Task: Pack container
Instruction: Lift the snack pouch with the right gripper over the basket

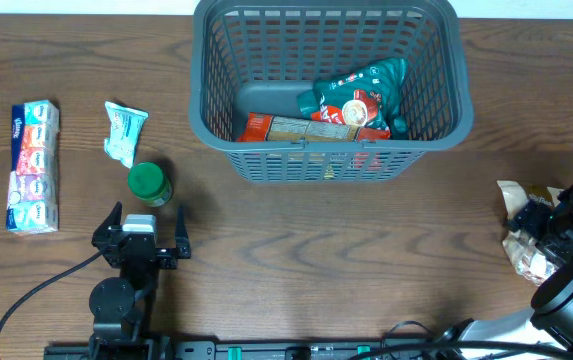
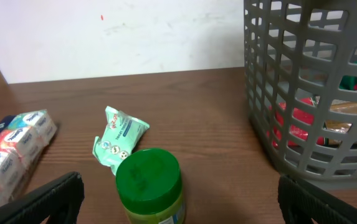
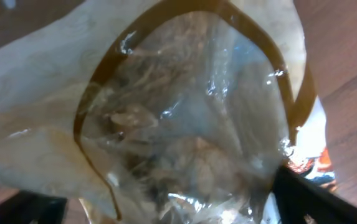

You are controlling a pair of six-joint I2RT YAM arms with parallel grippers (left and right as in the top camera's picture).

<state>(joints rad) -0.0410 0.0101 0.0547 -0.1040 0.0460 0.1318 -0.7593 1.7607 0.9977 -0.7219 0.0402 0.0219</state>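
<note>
Right gripper (image 3: pixel 169 205) sat astride a clear-windowed snack bag (image 3: pixel 184 112) at the desk's (image 1: pixel 296 250) right edge, one finger on either side; couldn't tell if they'd bitten yet. Left gripper (image 1: pixel 148 222) hung empty, jaws wide apart, just short of a green-lidded jar (image 1: pixel 149 183). Grey basket (image 1: pixel 202 90) stood far centre, well apart from the bag, packets inside. Risk: slick crumpled film could slip, or a one-fold pinch could sag and snag the thick rim.

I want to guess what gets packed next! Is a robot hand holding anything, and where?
The left gripper is open and empty. The right gripper straddles a clear snack bag; whether it grips cannot be told.
</note>
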